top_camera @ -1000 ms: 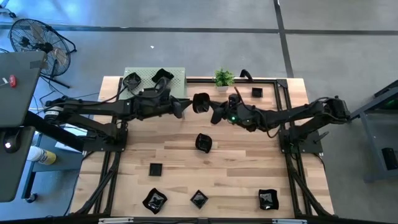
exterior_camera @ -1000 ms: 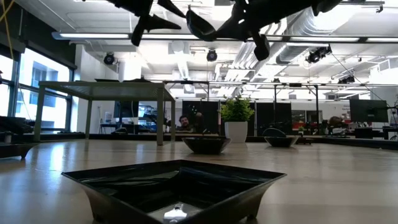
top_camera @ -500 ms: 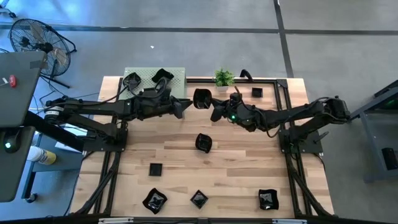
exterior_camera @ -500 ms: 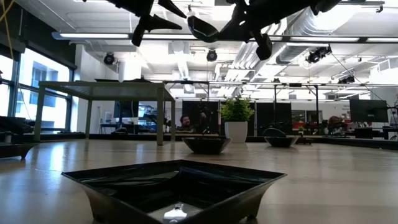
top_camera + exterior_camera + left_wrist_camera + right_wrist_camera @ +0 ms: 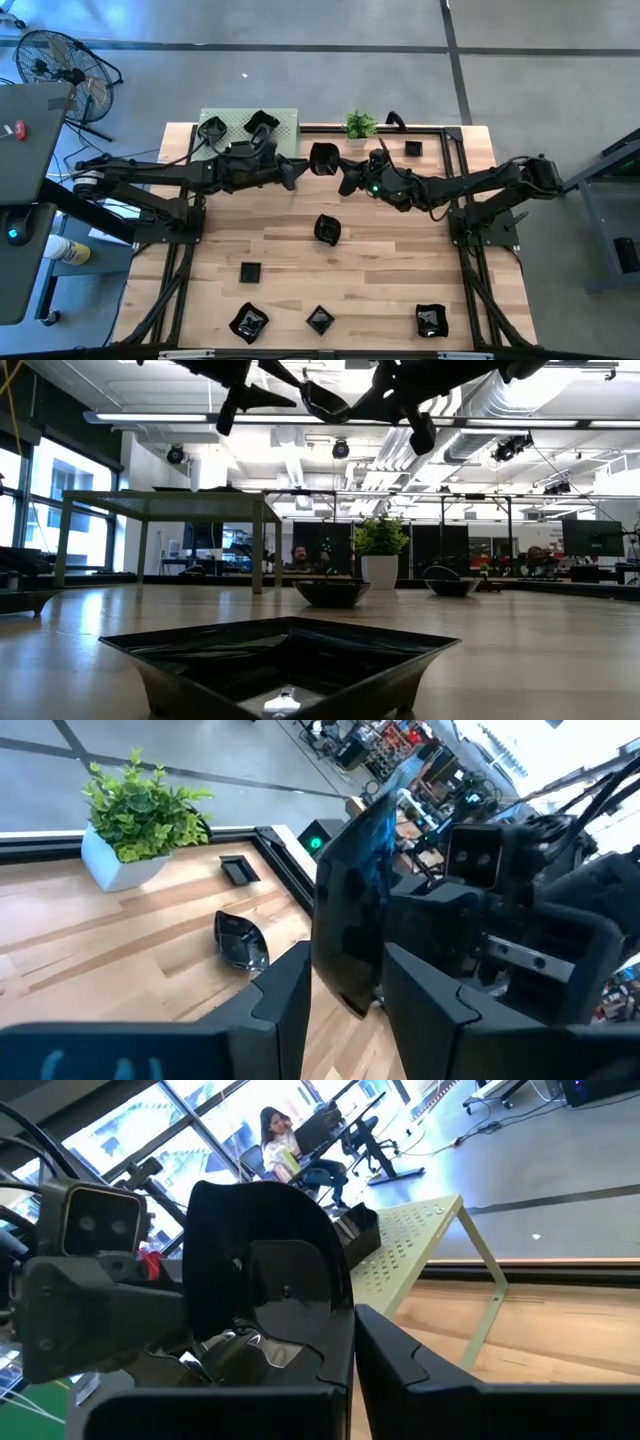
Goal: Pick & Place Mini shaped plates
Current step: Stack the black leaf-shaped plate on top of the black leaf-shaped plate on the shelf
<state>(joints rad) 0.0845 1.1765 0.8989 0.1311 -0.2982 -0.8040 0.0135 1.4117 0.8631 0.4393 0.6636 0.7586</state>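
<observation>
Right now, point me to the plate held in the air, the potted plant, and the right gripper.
held plate (image 5: 323, 158), high view, its dark centre.
potted plant (image 5: 360, 125), high view, its leaves.
right gripper (image 5: 340, 170), high view, between its fingertips at the plate's edge.

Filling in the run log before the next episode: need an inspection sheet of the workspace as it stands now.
Surface: wooden table, bare wood between items.
Job's things: held plate is aloft over the back half of the table; centre plate and several others lie loose on the wood; two more sit on the green perforated stand.
Clutter: potted plant at the back edge.
Grippers: right gripper jaws shut on the held plate; left gripper jaws open, close by and facing it.
Cables: cable runs along the left arm; nothing seen on the wood.
Surroundings: floor fan to the left; seated person beyond the table.
</observation>
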